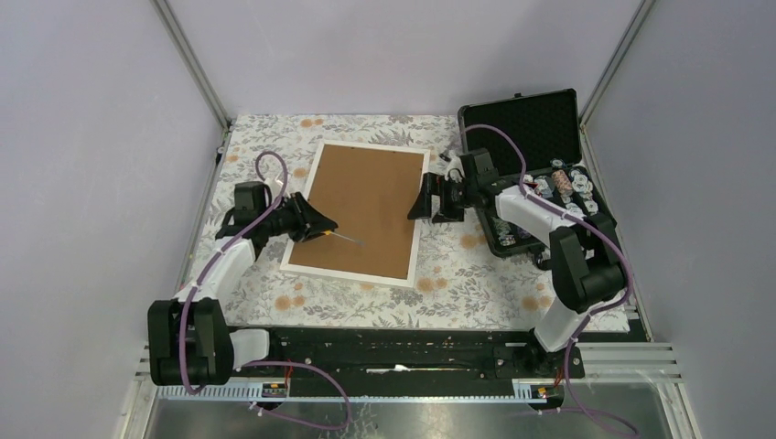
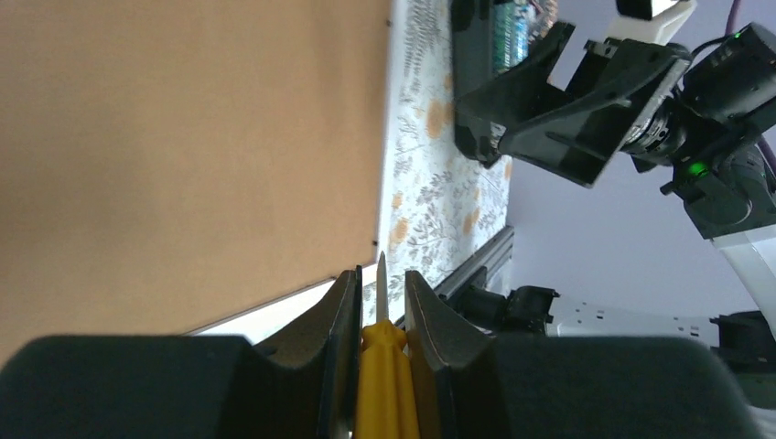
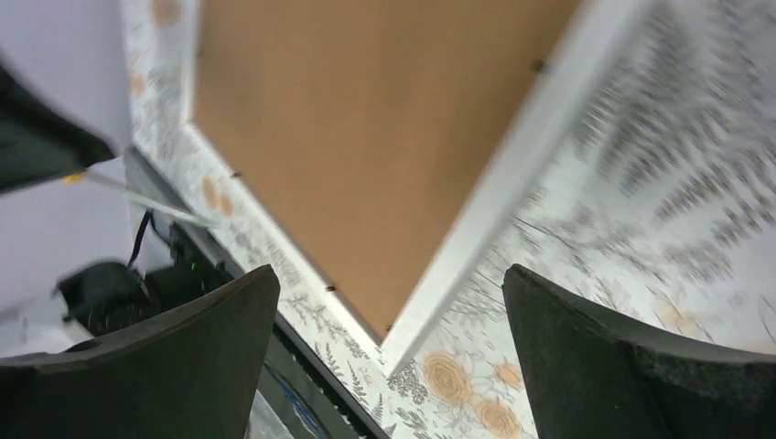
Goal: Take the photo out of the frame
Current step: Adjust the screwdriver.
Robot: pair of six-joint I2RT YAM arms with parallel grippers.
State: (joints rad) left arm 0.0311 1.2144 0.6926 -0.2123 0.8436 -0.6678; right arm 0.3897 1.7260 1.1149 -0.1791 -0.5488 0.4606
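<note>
Brown fibreboard faces up: the frame lies face-down on the floral cloth that covers the desk, set at a slight angle. Its thin white border shows on all four sides. The photo is hidden; only the back of the frame is visible in every view.

Right wrist view: small dark tabs sit along the seam between board and white border. Image partly motion-blurred on the cloth side.

Left hand: nearly closed, fingers clamped on the yellow handle of a screwdriver. The thin metal shaft projects forward past the fingertips. From above, the hand sits at the frame's left edge, and the shaft reaches in over the near-left part of the brown back. Cannot tell whether the tip touches the board.

Right hand: fingers spread wide, nothing between them. It sits just beside the frame's right edge, about halfway along it, pointing toward the board. Its own camera looks down between the fingers at a corner of the frame. Contact with the border cannot be judged.

Black foam-lined case: open, at the far right of the desk, behind the right arm. Its lower tray holds small mixed items, too small to identify.
</note>
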